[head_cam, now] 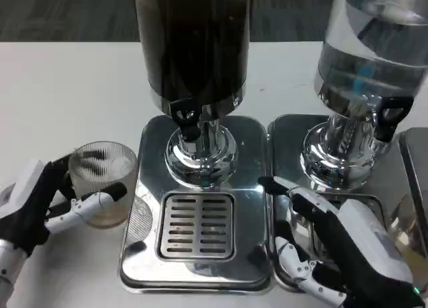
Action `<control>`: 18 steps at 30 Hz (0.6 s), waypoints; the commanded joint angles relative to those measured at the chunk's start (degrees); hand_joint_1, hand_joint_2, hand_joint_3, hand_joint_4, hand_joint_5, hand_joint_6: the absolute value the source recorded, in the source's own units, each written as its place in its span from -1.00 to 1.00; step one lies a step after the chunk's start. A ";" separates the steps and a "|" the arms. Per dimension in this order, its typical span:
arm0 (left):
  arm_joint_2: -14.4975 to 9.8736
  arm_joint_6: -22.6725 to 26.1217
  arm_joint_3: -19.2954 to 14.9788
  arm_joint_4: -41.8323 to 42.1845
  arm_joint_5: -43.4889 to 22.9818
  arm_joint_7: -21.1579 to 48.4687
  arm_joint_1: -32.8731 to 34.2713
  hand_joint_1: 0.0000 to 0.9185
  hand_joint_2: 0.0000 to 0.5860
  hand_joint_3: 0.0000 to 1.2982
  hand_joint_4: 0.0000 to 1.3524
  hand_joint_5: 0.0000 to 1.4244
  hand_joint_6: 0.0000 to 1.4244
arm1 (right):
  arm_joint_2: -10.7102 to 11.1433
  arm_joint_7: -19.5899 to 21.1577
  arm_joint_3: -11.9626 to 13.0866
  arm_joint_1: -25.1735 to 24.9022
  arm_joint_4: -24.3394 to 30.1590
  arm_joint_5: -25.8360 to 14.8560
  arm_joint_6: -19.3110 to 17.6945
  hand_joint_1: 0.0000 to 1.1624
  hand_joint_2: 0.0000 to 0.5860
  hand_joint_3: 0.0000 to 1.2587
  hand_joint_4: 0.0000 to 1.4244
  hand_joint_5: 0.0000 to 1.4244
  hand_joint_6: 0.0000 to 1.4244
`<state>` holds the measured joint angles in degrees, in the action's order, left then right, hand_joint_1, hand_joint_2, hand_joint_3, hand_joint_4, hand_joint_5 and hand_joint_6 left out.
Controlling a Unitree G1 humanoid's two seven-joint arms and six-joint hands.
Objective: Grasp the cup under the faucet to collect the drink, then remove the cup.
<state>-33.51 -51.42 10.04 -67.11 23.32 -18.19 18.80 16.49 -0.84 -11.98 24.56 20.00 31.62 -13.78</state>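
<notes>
Left hand (40, 208) grips one ribbed clear cup (101, 181): fingers (93, 202) wrap across the front of the cup wall near its base, and further dark fingers show through the glass on the far side. One cup is held, standing upright on the white table (60, 94) just to the left of the drip tray (144, 254), its base close beside the tray's left edge. It is not under the faucet (187, 124); the faucet is up and to the right of the cup, above the tray's slotted grille (197, 226).

Right hand (341, 254) lies at the lower right with its fingers spread apart and holding nothing. One long finger (294, 191) points left toward the seam between the two trays; shorter fingers curl low near the front edge of the second tray (284, 131). Whether the palm rests on that tray cannot be told.

Count of items:
- Two drink dispensers: a dark dispenser (194, 41) on a chrome pedestal at centre, and a clear dispenser (368, 47) on the right holding clear liquid.
- Two faucets, one per dispenser, each with a black handle; the second faucet (388, 117) is at the right.
- Two polished metal trays side by side, touching or nearly so.
- One cup.
- Two hands.

A further metal edge shows at the far right border; what it is cannot be told.
</notes>
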 commanded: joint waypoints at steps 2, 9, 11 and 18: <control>-0.21 -1.41 -0.46 0.43 0.35 -1.57 -0.58 -0.66 -0.34 -0.39 -0.30 -0.02 0.08 | 0.36 -0.08 0.14 -0.28 0.49 -1.16 -1.16 -0.18 1.00 -0.72 -0.71 -0.78 -0.65; -0.41 -2.61 -0.86 1.38 0.64 -3.99 -1.26 -0.67 -0.33 -0.39 -0.29 0.00 0.11 | 0.42 -0.37 0.05 -0.28 0.71 -1.61 -0.91 -0.18 1.00 -0.73 -0.70 -0.76 -0.63; -0.45 -2.87 -0.94 1.61 0.62 -4.42 -1.51 -0.67 -0.33 -0.39 -0.29 0.00 0.11 | 0.33 -0.35 -0.10 -0.51 0.68 -1.59 -0.88 -0.18 1.00 -0.73 -0.70 -0.76 -0.63; -0.55 -3.34 -1.46 1.96 0.85 -6.25 -2.30 -0.69 -0.34 -0.40 -0.30 -0.02 0.07 | 0.50 -0.61 -0.01 -1.33 0.31 -2.07 -0.88 -0.18 1.00 -0.73 -0.70 -0.76 -0.63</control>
<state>-33.51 -53.28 9.53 -66.05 24.10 -22.65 16.74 16.52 -1.05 -12.02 23.44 20.15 29.96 -13.79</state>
